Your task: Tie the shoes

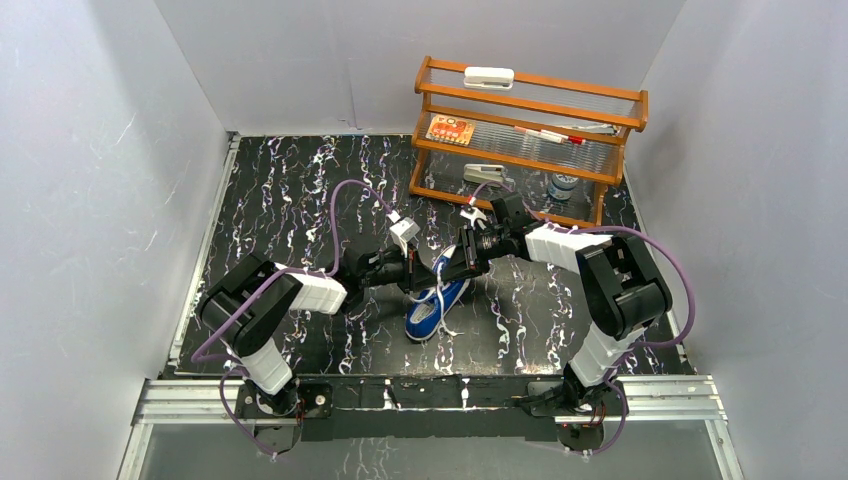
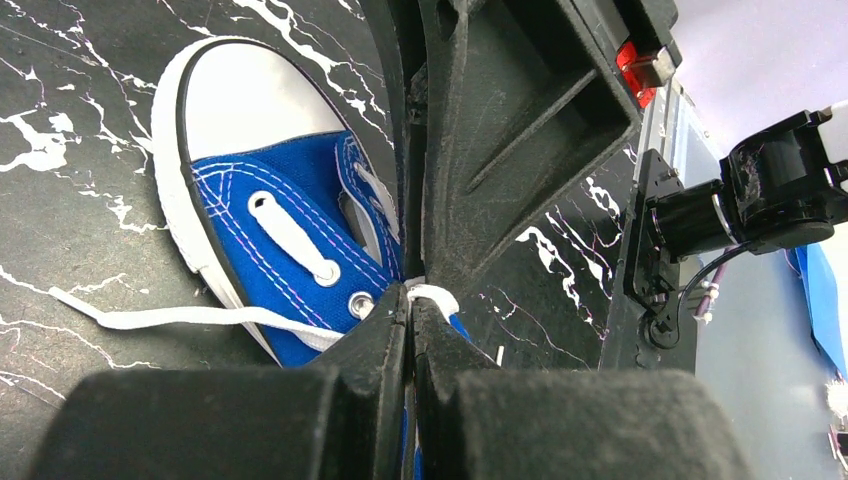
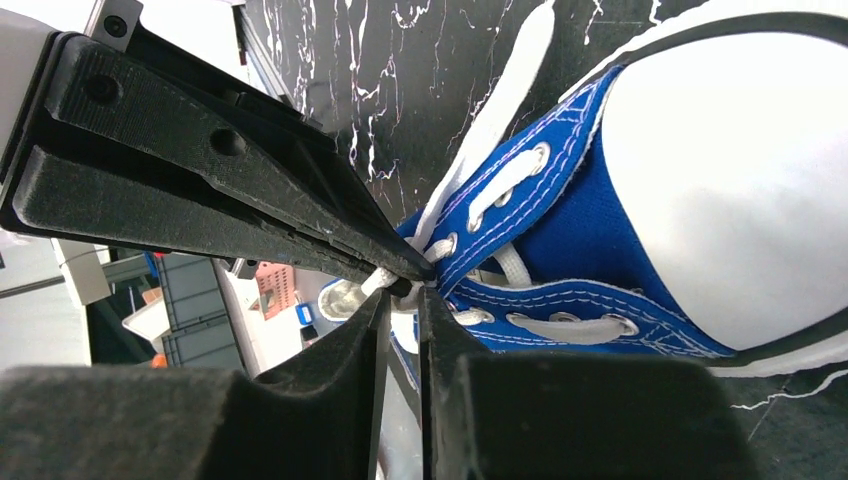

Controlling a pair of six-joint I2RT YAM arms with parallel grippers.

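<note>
The small blue canvas sneaker [image 1: 432, 306] with a white toe cap lies on the black marbled table [image 1: 300, 200], toe toward the back right. Both grippers meet over its lacing. My left gripper [image 1: 418, 272] is shut on a white lace [image 2: 434, 295], which bulges out at its tips [image 2: 411, 292] beside an eyelet. My right gripper [image 1: 450, 268] comes from the right, and its jaws stand a narrow slit apart at their tips [image 3: 404, 295], with a white lace [image 3: 382, 281] between them, next to the left gripper's tip. Another lace end [image 2: 150, 318] trails loose on the table.
A wooden three-shelf rack [image 1: 530, 140] stands at the back right. It holds a white block [image 1: 488, 76], a card, a marker and a small bottle [image 1: 562, 185]. Grey walls close in the table on three sides. A metal rail [image 1: 440, 395] runs along the near edge.
</note>
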